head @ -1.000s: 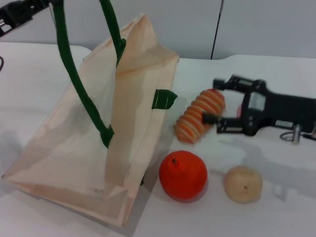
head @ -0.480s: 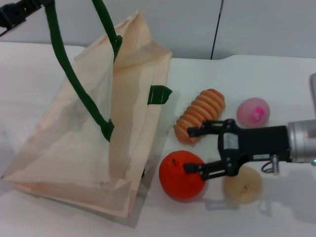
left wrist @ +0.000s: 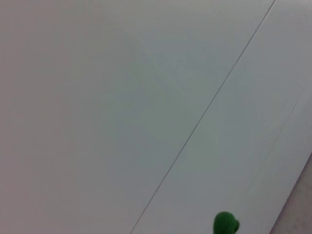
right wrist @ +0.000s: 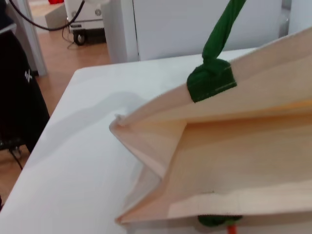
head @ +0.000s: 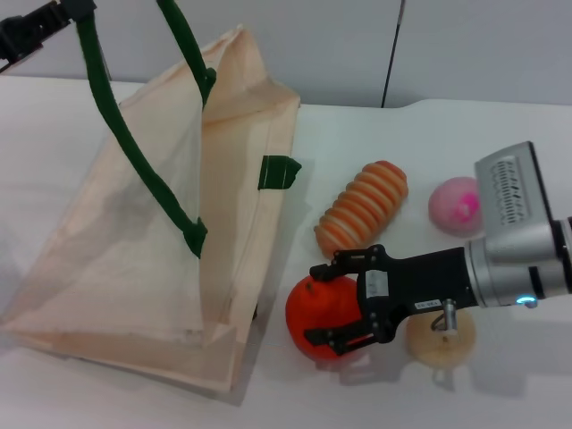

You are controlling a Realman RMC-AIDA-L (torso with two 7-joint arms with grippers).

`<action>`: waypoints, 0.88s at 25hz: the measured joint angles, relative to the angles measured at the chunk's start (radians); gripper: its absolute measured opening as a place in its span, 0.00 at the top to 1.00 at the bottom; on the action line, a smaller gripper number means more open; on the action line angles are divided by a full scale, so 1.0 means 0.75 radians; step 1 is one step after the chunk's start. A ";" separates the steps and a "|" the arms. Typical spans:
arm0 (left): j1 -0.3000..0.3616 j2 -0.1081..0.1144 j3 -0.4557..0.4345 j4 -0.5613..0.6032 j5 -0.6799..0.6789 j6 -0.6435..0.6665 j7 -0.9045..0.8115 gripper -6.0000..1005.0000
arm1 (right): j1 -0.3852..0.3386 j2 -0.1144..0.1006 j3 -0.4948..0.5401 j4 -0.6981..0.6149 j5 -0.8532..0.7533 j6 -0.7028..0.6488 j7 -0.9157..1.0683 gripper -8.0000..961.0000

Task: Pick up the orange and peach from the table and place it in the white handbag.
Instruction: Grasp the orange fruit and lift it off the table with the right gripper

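The orange lies on the table just right of the white handbag. My right gripper is open, with one finger on each side of the orange at table height. The peach lies farther back on the right, behind the right arm. My left gripper is at the top left, shut on the handbag's green handle, and holds the bag's mouth up. The right wrist view shows the handbag's side close up, with a sliver of the orange at the edge.
A ribbed orange-and-cream piece lies between the handbag and the peach. A beige-tan round fruit sits right next to the right arm, beside the orange. The white table runs on to the front.
My right gripper has moved forward and left, from beside the ribbed piece down to the orange, and now straddles it. The handbag has shifted slightly left.
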 joint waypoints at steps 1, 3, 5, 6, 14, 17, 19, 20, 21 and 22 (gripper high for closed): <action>-0.001 0.000 0.002 -0.001 0.001 0.000 0.000 0.87 | 0.005 0.000 -0.010 0.008 0.000 0.023 0.011 0.15; -0.002 0.001 0.004 -0.002 0.002 0.000 0.000 0.87 | 0.014 0.000 -0.031 0.024 0.001 0.076 0.040 0.15; -0.003 0.001 0.004 -0.002 0.002 0.000 0.000 0.87 | 0.020 0.000 -0.042 0.030 0.001 0.107 0.059 0.15; -0.002 0.001 0.003 -0.002 0.002 0.000 0.000 0.87 | 0.022 0.000 -0.043 0.030 0.001 0.111 0.063 0.15; 0.006 0.002 -0.002 -0.002 0.003 -0.001 0.000 0.87 | 0.023 0.000 -0.044 0.031 0.003 0.092 0.067 0.16; 0.006 0.006 -0.001 -0.003 0.002 -0.005 0.000 0.87 | 0.023 -0.001 -0.043 0.031 0.003 0.084 0.073 0.20; 0.006 0.007 -0.001 -0.004 0.002 -0.005 0.000 0.87 | 0.023 -0.002 -0.040 0.031 0.003 0.076 0.075 0.29; 0.006 0.008 0.000 -0.004 0.003 -0.005 0.000 0.87 | 0.023 -0.003 -0.039 0.031 0.003 0.073 0.075 0.33; 0.006 0.008 0.000 -0.004 0.003 -0.005 0.000 0.87 | 0.023 -0.003 -0.037 0.031 0.004 0.073 0.075 0.37; 0.006 0.009 0.000 -0.005 0.003 -0.006 0.000 0.87 | 0.023 -0.004 -0.036 0.031 0.004 0.073 0.075 0.40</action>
